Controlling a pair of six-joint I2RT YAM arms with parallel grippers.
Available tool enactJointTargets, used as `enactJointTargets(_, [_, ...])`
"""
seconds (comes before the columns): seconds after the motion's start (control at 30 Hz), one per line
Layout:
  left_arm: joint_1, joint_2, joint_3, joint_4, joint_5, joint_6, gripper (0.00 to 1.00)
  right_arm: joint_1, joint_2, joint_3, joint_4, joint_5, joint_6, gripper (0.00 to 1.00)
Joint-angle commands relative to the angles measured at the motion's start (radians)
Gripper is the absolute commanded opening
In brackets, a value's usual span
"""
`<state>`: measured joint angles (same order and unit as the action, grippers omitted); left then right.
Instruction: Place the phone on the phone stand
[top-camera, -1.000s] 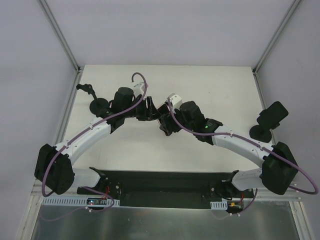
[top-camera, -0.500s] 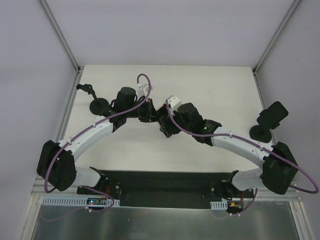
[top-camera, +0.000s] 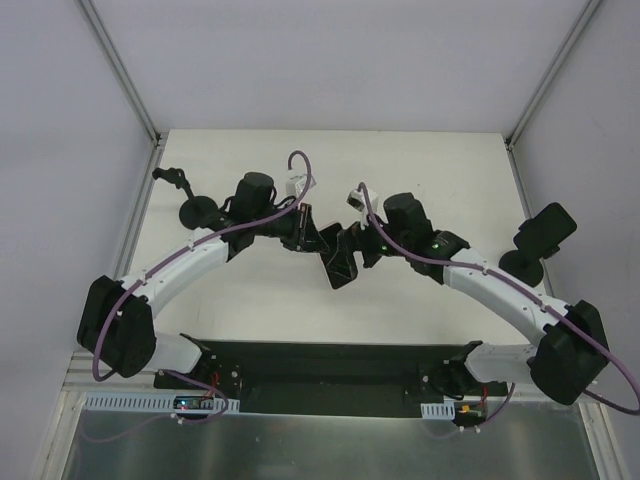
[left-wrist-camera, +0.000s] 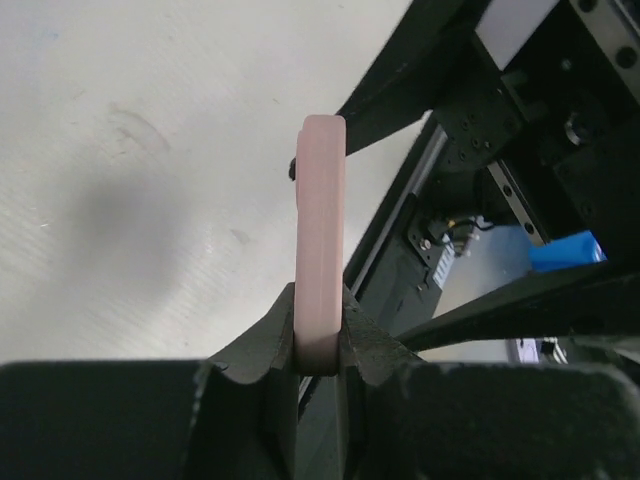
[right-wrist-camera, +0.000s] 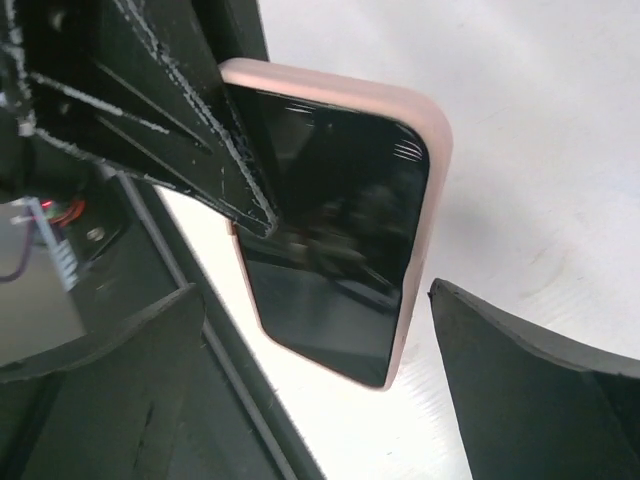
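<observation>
The left gripper (left-wrist-camera: 320, 345) is clamped on 1 end of the phone (left-wrist-camera: 321, 230), its 2 black, ridged pads pressing the flat faces. The phone is a slim slab in a matte pink case with rounded corners and a glossy dark screen, held above the pale, faintly textured table (top-camera: 250, 300) near its middle. The right gripper (right-wrist-camera: 315, 300) is spread wide, its 2 fingers flanking the phone's free end without touching it. 1 black stand (top-camera: 535, 245) stands well apart at the table's right edge.
</observation>
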<state>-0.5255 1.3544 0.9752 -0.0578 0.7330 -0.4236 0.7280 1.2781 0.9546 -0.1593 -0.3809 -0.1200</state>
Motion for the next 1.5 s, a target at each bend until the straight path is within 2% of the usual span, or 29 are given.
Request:
enactJointTargets(0.0, [-0.028,-0.003,0.082,0.055,0.256,0.029,0.00,-0.041,-0.083,-0.066,0.036,-0.272,0.059,0.96])
enactJointTargets(0.1, [-0.034,-0.023,0.083,0.055,0.330,0.048,0.00,-0.061,-0.124,-0.132,0.099,-0.380,0.098,0.99])
enactJointTargets(0.23, [-0.034,-0.069,0.077,0.055,0.361,0.068,0.00,-0.075,-0.149,-0.194,0.202,-0.562,0.172,0.83])
enactJointTargets(0.3, [-0.034,-0.080,0.077,0.055,0.368,0.069,0.00,-0.073,-0.152,-0.212,0.265,-0.595,0.207,0.74])
enactJointTargets(0.4, [-0.036,-0.087,0.077,0.056,0.391,0.066,0.00,-0.073,-0.157,-0.244,0.354,-0.619,0.268,0.50])
enactJointTargets(0.43, [-0.034,-0.093,0.077,0.055,0.390,0.068,0.00,-0.068,-0.157,-0.252,0.380,-0.624,0.289,0.28])
enactJointTargets(0.47, [-0.034,-0.098,0.071,0.055,0.388,0.065,0.00,-0.067,-0.157,-0.269,0.409,-0.627,0.307,0.19])
enactJointTargets(0.5, [-0.036,-0.103,0.068,0.055,0.384,0.062,0.00,-0.064,-0.158,-0.275,0.461,-0.624,0.328,0.02])
enactJointTargets(0.53, [-0.034,-0.116,0.065,0.055,0.355,0.056,0.04,-0.056,-0.161,-0.278,0.471,-0.612,0.329,0.01])
enactJointTargets(0.6, [-0.022,-0.141,0.057,0.053,0.268,0.031,0.33,-0.055,-0.175,-0.290,0.469,-0.535,0.326,0.01])
enactJointTargets(0.63, [0.001,-0.194,0.048,0.020,0.099,0.014,0.46,-0.059,-0.183,-0.300,0.468,-0.501,0.326,0.01])
enactJointTargets(0.67, [0.011,-0.230,0.031,-0.011,-0.038,-0.013,0.71,-0.061,-0.192,-0.313,0.457,-0.463,0.326,0.01])
enactJointTargets(0.7, [0.024,-0.266,0.025,-0.061,-0.166,-0.023,0.75,-0.065,-0.215,-0.321,0.448,-0.384,0.327,0.01])
enactJointTargets(0.73, [0.038,-0.347,0.022,-0.101,-0.421,-0.030,0.79,-0.081,-0.224,-0.330,0.445,-0.354,0.335,0.01])
enactJointTargets(0.83, [0.062,-0.499,-0.018,-0.169,-0.752,-0.026,0.94,-0.117,-0.266,-0.359,0.442,-0.273,0.355,0.01])
enactJointTargets(0.87, [0.070,-0.526,-0.033,-0.187,-0.932,-0.021,0.98,-0.127,-0.275,-0.364,0.434,-0.265,0.355,0.01])
enactJointTargets(0.97, [0.107,-0.542,-0.009,-0.209,-1.151,0.018,0.99,-0.156,-0.306,-0.369,0.400,-0.257,0.338,0.01])
enactJointTargets(1.07, [0.202,-0.454,0.063,-0.264,-1.234,0.011,0.99,-0.164,-0.329,-0.369,0.377,-0.265,0.321,0.01])
enactJointTargets(1.1, [0.291,-0.428,0.086,-0.307,-1.235,-0.009,0.99,-0.165,-0.339,-0.370,0.373,-0.266,0.313,0.01])
enactJointTargets(1.23, [0.508,-0.283,0.210,-0.413,-1.146,-0.171,0.99,-0.168,-0.379,-0.369,0.320,-0.265,0.287,0.01])
enactJointTargets(1.33, [0.619,-0.171,0.319,-0.465,-1.063,-0.256,0.99,-0.168,-0.433,-0.373,0.267,-0.251,0.260,0.01])
enactJointTargets(1.47, [0.690,-0.040,0.468,-0.560,-0.985,-0.390,0.99,-0.170,-0.505,-0.378,0.184,-0.222,0.226,0.01])
